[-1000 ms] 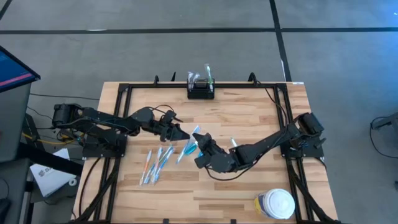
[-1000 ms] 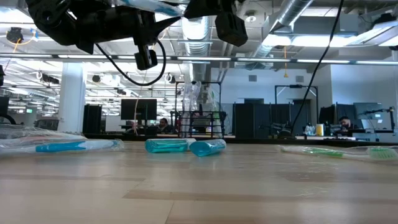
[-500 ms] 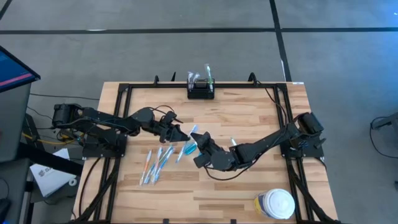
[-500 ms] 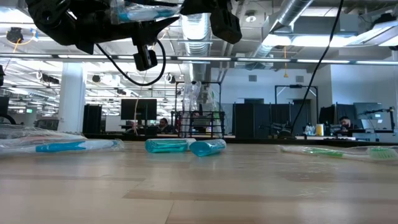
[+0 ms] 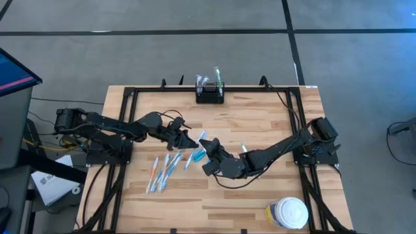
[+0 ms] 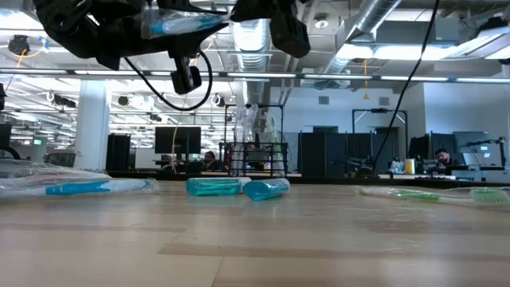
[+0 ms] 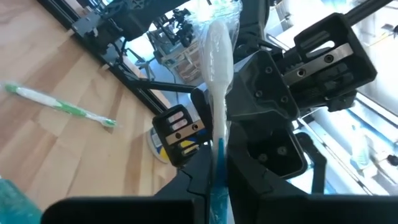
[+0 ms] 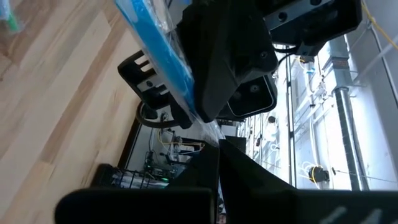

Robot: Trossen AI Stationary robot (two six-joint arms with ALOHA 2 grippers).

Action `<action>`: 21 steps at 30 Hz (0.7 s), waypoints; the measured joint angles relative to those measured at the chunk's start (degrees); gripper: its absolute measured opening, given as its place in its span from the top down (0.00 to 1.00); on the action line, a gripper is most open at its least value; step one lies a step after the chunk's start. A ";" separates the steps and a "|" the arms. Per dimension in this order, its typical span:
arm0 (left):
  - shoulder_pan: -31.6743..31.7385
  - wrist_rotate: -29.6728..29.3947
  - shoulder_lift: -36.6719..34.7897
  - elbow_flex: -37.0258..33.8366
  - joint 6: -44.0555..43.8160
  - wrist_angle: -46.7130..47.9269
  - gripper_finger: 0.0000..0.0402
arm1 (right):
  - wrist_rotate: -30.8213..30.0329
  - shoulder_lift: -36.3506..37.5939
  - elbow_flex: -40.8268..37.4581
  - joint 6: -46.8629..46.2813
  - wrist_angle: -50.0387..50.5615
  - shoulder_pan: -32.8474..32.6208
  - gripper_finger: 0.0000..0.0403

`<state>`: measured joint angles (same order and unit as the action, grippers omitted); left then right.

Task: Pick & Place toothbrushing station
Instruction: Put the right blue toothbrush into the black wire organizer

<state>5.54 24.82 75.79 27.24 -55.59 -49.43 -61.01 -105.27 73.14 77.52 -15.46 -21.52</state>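
Note:
A wrapped blue-and-white toothbrush [image 5: 198,145] hangs above the middle of the table between my two grippers; the low view shows it high above the board [image 6: 179,20]. My left gripper [image 5: 190,141] comes in from the table's left and is shut on it. My right gripper [image 5: 208,154] comes in from the right and is shut on its wrapper. The toothbrushing station [image 5: 210,94], a small black open-topped holder with wrapped brushes standing in it, rests on the table at the middle of the far edge. My left gripper pinches the toothbrush's blue handle end [image 7: 216,171] between its two fingers, coming level from the table's left. The brush runs on forward from the fingers, its white part [image 7: 219,56] toward the other gripper. It is lifted clear of the table. My right gripper has its shut fingers on the clear wrapper's end [image 8: 211,134], beyond the blue brush [image 8: 155,43]. It comes about level from the table's right. The brush hangs clear of the table between the two grippers.
Several wrapped toothbrushes [image 5: 164,172] lie on the board left of centre, near side. A green one [image 5: 244,150] lies right of my right gripper. A white-lidded jar [image 5: 288,213] stands at the near right corner. Black frame rails [image 5: 127,123] border the board.
My left gripper has shut on the toothbrush, which my right gripper has kept holding. In the low view the brush has come a little lower and toward the left arm. Both arms have otherwise stayed in place.

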 joint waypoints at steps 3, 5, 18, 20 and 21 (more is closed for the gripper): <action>0.05 -0.63 0.00 0.00 1.66 0.22 0.95 | -0.13 0.00 0.00 -0.27 0.19 -0.18 1.00; 0.49 -0.61 0.00 0.00 2.87 0.23 0.95 | -0.22 0.00 0.00 -0.90 0.17 -0.17 1.00; 4.62 -0.10 -1.17 -0.02 7.65 0.58 0.95 | -2.32 0.01 0.00 -5.16 2.42 -0.11 1.00; 5.26 -0.01 -1.25 -0.02 8.69 0.56 0.95 | -2.56 0.07 0.02 -6.05 3.55 -0.11 1.00; 5.57 0.19 -1.25 -0.02 8.95 0.56 0.95 | -2.81 0.07 0.02 -6.20 3.93 -0.11 1.00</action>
<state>11.11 25.01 74.54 27.22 -46.64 -48.87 -63.82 -105.21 73.17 71.31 -11.53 -21.63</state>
